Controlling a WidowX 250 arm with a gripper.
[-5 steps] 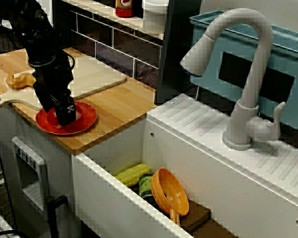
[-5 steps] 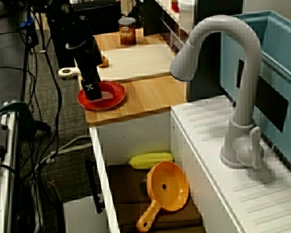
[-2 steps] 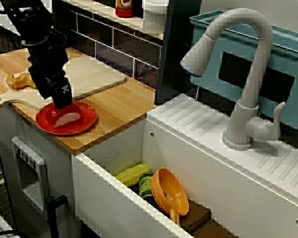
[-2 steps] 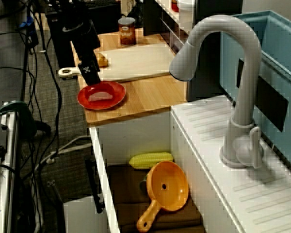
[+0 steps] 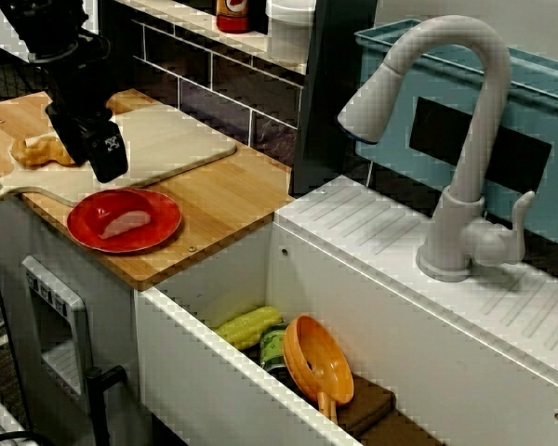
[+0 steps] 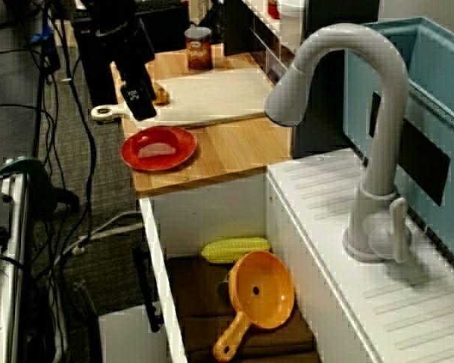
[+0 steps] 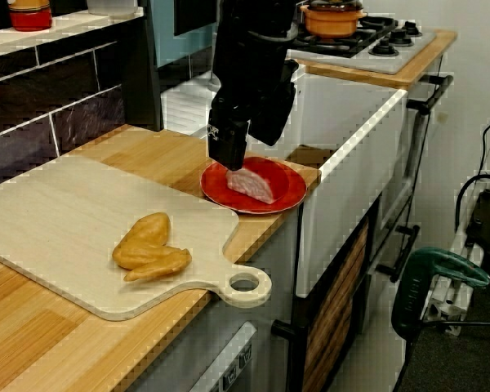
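Above the cutting board point(image 5: 177, 139) edge, at the red plate's point(image 5: 163, 228) far side, hangs with gripper point(image 5: 107, 160) empty, open or closed unclear, clear of the meat slice point(image 5: 126, 222) lying flat, stable, mid-plate.

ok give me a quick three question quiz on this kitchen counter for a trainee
1. True or false: the pink slice of meat lies on the round red plate.
2. What lies on the pale wooden cutting board? A) a yellow corn cob B) a golden-brown fried piece C) an orange funnel
3. Is the black claw touching the meat?
Key: 1 true; 2 B; 3 no, it hangs clear of it.
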